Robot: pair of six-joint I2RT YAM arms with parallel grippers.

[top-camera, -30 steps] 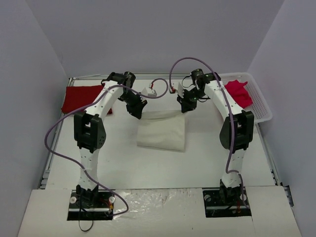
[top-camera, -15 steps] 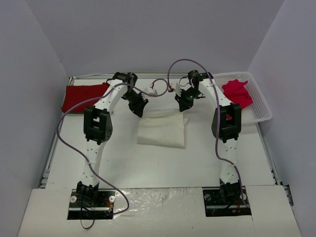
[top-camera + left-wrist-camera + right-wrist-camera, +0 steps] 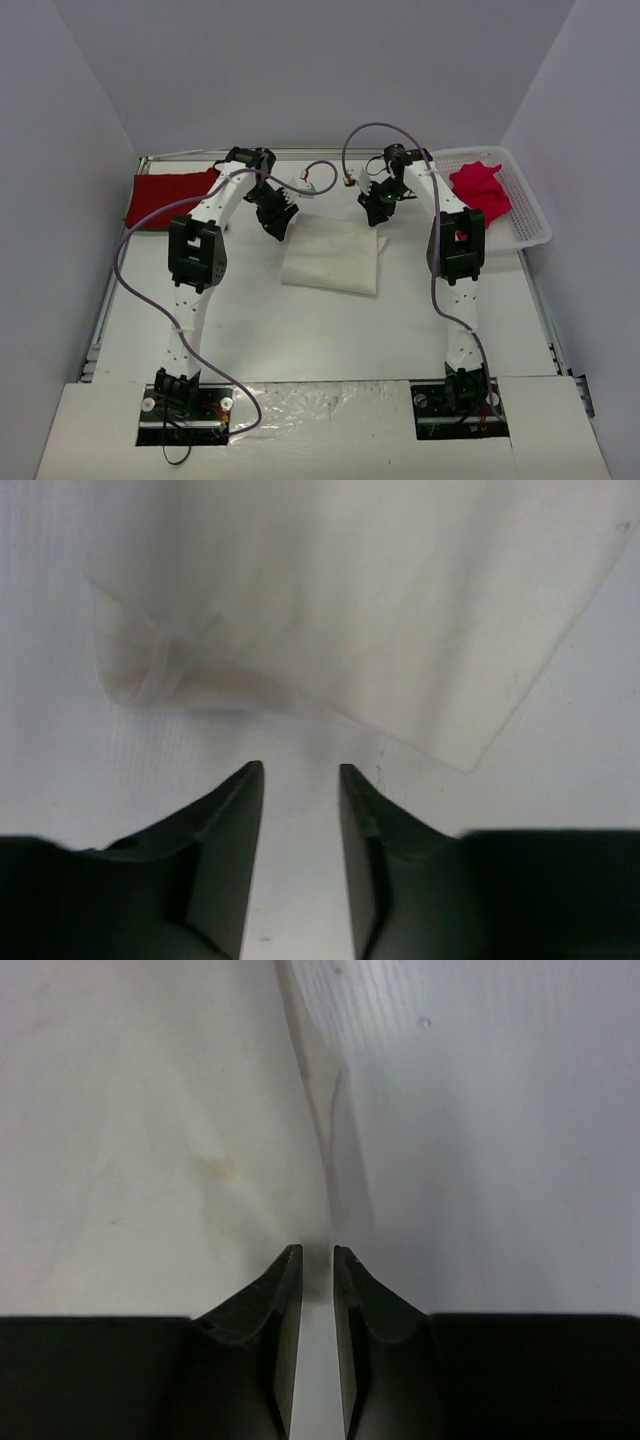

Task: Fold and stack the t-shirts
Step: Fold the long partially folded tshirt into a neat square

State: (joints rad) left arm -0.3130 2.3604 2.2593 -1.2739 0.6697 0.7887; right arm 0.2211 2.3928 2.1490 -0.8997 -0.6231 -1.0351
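The cream-white t-shirt [image 3: 332, 255] lies folded in a rectangle mid-table. My left gripper [image 3: 275, 222] sits low at its far-left corner. In the left wrist view this gripper [image 3: 300, 770] is open over bare table, with the shirt's folded hem [image 3: 350, 610] just ahead of the tips. My right gripper [image 3: 372, 212] is at the far-right corner. In the right wrist view it [image 3: 318, 1250] is open by a narrow gap, with the shirt's edge [image 3: 150, 1140] running up to the tips. A folded red t-shirt [image 3: 165, 195] lies at the far left. A pinkish-red t-shirt [image 3: 480, 190] is crumpled in the basket.
The white lattice basket [image 3: 525, 215] stands at the far right against the side wall. Purple cables [image 3: 320, 175] loop from both arms over the back of the table. Grey walls close in the table on three sides.
Both grippers carried the cream-white shirt's edge toward the back, lowered it and opened. The shirt now lies flatter and a little farther back and right.
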